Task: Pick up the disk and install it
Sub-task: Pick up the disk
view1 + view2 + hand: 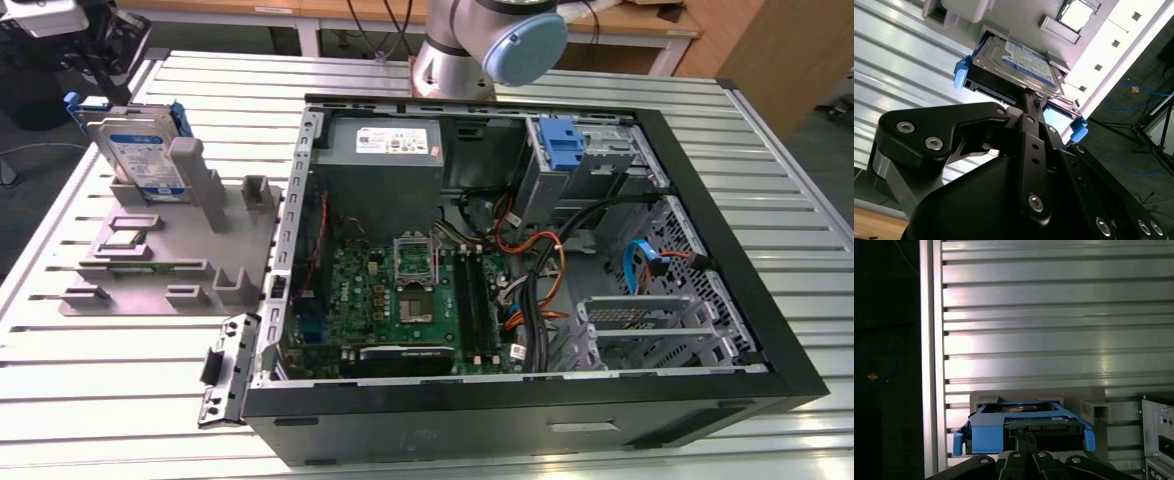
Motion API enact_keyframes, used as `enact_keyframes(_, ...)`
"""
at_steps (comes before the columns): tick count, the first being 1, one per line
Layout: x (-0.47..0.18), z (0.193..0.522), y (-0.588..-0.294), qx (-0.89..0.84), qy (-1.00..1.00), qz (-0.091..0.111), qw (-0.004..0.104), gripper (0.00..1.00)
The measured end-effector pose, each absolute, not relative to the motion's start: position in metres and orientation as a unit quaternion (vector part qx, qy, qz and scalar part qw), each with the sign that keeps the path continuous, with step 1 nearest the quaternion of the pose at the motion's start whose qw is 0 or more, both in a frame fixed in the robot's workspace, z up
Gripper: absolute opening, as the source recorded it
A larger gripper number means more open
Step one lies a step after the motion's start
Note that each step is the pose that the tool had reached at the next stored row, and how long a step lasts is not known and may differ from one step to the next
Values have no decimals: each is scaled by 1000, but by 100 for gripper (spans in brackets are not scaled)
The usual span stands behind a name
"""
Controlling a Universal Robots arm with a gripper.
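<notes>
The disk (140, 150) stands on edge in a slot of the grey holder (147, 270) at the exterior view's left, label facing out and blue bracket along its edges. My gripper (107, 88) hangs right above its upper edge. In both wrist views the two black fingers lie close together, tips at the disk's (1024, 62) bracketed edge (1019, 417). The gripper (1029, 95) looks shut (1026, 436), with the fingers not spanning the disk's width. Whether they touch the edge I cannot tell.
An open computer case (747, 260) lies on the slatted metal table (120, 400), with motherboard, cables, a grey power supply (387, 145) and a drive bay with a blue bracket (561, 140). The arm's base (481, 50) stands behind the case.
</notes>
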State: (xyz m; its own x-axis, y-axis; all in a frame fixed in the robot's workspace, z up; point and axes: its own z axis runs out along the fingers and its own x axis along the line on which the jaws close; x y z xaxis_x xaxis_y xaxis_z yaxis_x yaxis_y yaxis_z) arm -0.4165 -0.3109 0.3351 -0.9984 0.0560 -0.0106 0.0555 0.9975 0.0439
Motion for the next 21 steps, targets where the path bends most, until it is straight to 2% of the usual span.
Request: enact_keyframes(21,-416,336,-311,3,1000,22,5,10)
